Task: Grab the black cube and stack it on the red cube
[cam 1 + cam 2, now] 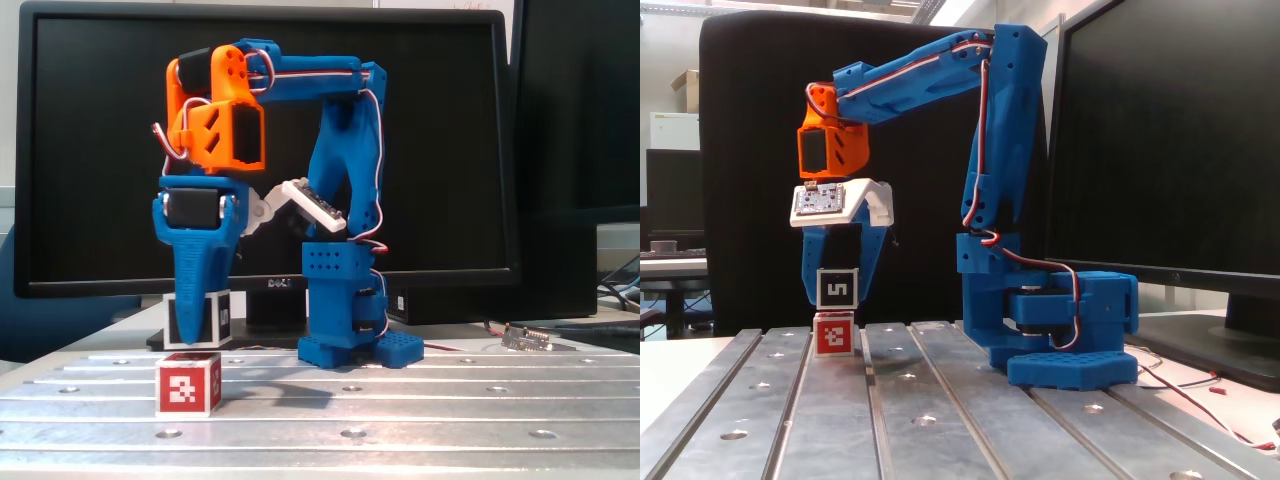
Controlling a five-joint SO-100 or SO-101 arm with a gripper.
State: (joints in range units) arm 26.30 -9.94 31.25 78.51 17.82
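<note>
The red cube (188, 383) (834, 334) rests on the slotted metal table (420, 400), marker faces showing. The black cube (200, 318) (837, 289), its white 5 facing one fixed view, hangs directly over the red cube. Its underside is at or just above the red cube's top, and I cannot tell whether they touch. My blue gripper (196, 328) (837, 296) points straight down and is shut on the black cube, one finger on each side. In the front fixed view the black cube sits slightly right of the red one.
The arm's blue base (348, 345) (1065, 345) stands behind the cubes. A large black monitor (100, 150) (1170, 130) and its stand lie beyond the table. A small metal part (527, 338) lies at the back right, with cables (1200, 385) near the base.
</note>
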